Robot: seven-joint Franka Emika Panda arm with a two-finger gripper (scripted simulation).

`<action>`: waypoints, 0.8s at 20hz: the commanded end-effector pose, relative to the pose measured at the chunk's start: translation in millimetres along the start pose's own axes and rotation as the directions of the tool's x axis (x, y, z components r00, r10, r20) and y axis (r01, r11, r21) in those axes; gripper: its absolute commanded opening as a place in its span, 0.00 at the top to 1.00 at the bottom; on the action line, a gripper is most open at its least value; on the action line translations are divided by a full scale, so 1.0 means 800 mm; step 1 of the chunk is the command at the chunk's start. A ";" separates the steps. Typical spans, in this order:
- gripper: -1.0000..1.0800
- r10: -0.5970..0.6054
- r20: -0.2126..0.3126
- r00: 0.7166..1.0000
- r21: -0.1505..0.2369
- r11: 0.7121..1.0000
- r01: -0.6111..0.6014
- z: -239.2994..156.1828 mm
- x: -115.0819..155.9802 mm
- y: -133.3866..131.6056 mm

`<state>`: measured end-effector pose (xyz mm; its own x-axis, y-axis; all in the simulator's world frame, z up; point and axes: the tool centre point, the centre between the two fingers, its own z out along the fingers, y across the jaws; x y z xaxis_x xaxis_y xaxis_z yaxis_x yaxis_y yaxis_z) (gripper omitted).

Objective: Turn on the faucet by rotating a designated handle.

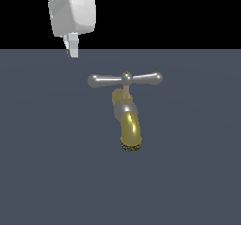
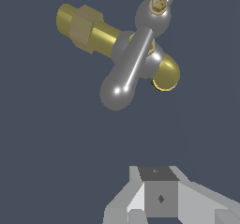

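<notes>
The faucet [image 1: 131,132] lies on the dark grey floor, its brass curved spout with a dark mesh tip pointing toward the camera. The handle [image 1: 124,79] is a silver crossbar with two bulb ends and a small brass knob at its centre, level across the top. My gripper [image 1: 72,47] hangs above and to the exterior view's left of the handle, apart from it, fingers together and empty. In the wrist view the handle [image 2: 136,59] slants with one bulb nearest my gripper [image 2: 159,195], over the silver body.
A flat dark grey-blue floor [image 1: 197,172] lies all around the faucet. A brass hexagonal fitting [image 2: 84,27] sticks out at the faucet's back end. Nothing else is in view.
</notes>
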<state>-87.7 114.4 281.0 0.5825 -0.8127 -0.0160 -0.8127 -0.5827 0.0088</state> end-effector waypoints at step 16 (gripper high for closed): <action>1.00 0.322 -0.009 0.947 0.011 0.947 -0.321 0.080 0.073 -0.075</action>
<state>-11.4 106.6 222.1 0.3165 -0.9486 -0.0041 -0.9486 -0.3165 -0.0012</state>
